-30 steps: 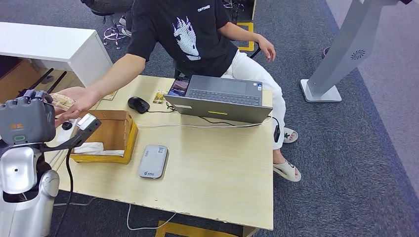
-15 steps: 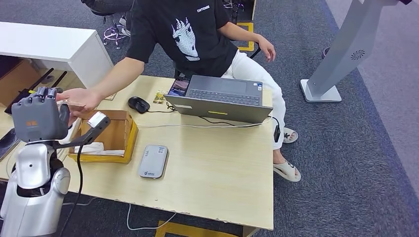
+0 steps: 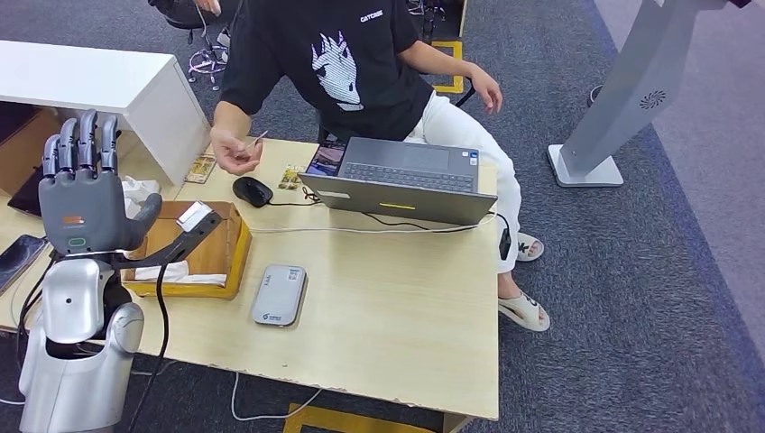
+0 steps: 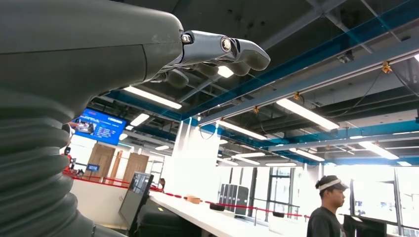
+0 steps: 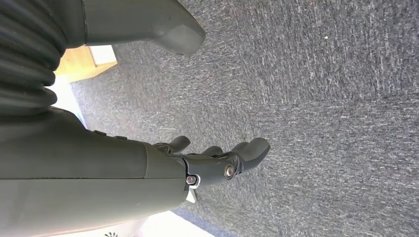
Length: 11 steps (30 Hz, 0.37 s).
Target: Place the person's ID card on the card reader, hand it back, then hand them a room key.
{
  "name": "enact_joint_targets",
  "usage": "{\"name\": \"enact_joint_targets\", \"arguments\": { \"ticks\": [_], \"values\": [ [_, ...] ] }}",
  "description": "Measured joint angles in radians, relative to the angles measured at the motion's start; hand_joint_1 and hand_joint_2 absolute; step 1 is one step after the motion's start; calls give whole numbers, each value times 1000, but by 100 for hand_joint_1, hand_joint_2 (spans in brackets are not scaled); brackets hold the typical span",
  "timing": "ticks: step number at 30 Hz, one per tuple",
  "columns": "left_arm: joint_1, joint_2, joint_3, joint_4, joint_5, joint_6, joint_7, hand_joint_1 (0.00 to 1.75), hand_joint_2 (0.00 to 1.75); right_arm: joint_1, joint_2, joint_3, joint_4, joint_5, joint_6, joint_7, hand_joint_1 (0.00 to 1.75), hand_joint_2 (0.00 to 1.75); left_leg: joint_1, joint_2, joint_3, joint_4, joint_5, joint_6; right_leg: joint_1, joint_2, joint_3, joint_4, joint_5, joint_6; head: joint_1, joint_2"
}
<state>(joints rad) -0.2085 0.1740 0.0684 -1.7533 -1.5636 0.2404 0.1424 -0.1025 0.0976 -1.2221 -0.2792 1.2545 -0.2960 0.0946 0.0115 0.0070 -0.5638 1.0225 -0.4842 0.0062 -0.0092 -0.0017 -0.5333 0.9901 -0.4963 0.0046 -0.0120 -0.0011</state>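
Observation:
My left hand (image 3: 86,194) is raised at the table's left end with its fingers (image 3: 79,144) straight up and apart, holding nothing. In the left wrist view the left hand (image 4: 217,49) stands against a ceiling. The person's hand (image 3: 233,152) holds a thin card (image 3: 257,138) near their body, apart from my hand. The grey card reader (image 3: 280,295) lies flat on the table with nothing on it. My right hand (image 5: 217,160) hangs over grey carpet, fingers loosely spread and empty.
A wooden box (image 3: 233,262) with white tissue stands beside my left arm. A laptop (image 3: 397,180), a black mouse (image 3: 253,190) and a patterned card (image 3: 200,169) lie at the table's far side. A white cabinet (image 3: 99,86) stands to the left, a grey stand (image 3: 622,99) to the right.
The person's hand, which reached to my left hand with a card, has pulled back toward their body with the card. My left hand has risen and its fingers have straightened.

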Motion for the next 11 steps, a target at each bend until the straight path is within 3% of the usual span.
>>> {"name": "enact_joint_targets", "arguments": {
  "ticks": [4, 8, 11],
  "values": [
    [0, -9, 5, 0, 0, 1, 0, 0, 0, 0, 0, -4, 0, -4, 0, 0, 0, 175, 0, 0, 0, 0, 0, 0, 0, 0, 0, 0, 0, 0, 0, 0],
    [2, -16, 6, -5, 0, 10, -5, 0, 175, 0, 0, -8, 0, -9, -1, 1, 0, 175, 0, 0, 0, 0, 0, 0, 0, 0, 0, 0, 0, 0, 0, 0],
    [12, -26, 14, -24, 0, 30, -35, 0, 175, 0, 0, -11, 0, -15, -4, 2, 0, 175, 0, 0, -1, 0, 0, 0, 0, 0, 0, 0, 0, 0, 0, 0]
  ]
}}
